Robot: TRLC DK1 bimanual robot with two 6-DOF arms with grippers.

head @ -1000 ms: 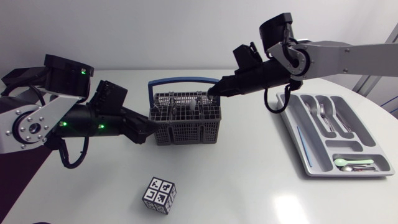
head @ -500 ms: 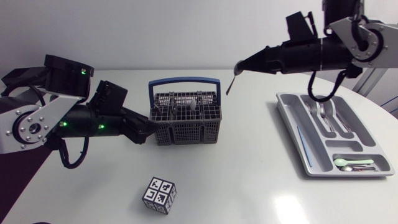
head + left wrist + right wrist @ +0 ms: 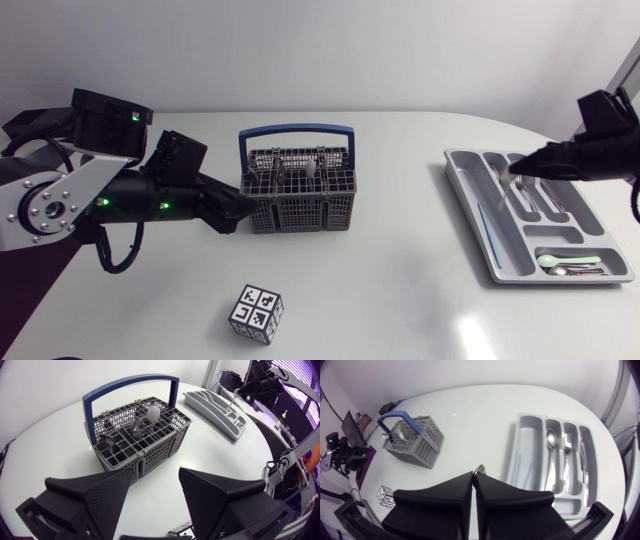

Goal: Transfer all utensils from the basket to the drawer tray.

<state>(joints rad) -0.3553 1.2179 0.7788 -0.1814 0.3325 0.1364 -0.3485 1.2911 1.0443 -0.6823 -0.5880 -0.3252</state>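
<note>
A grey wire basket [image 3: 298,192] with a blue handle stands mid-table, holding a white spoon [image 3: 154,412] and dark utensils. My left gripper [image 3: 228,212] rests by the basket's left side, open, and the basket [image 3: 140,435] lies just ahead of its fingers. The grey drawer tray [image 3: 470,205] lies at the right with forks, knives and spoons in its compartments. Above the tray's far end, my right gripper [image 3: 517,173] is shut on a thin metal utensil [image 3: 231,402] that hangs from it. The utensil's tip [image 3: 479,468] pokes out between the closed fingers.
A black-and-white marker cube [image 3: 257,314] sits near the front edge, in front of the basket. A pale green spoon [image 3: 568,260] lies in the tray's near cross compartment, and blue strips [image 3: 483,222] in its left slot.
My right arm lifted the utensil out of the basket and carried it rightwards to above the tray. The left arm and the basket stayed put.
</note>
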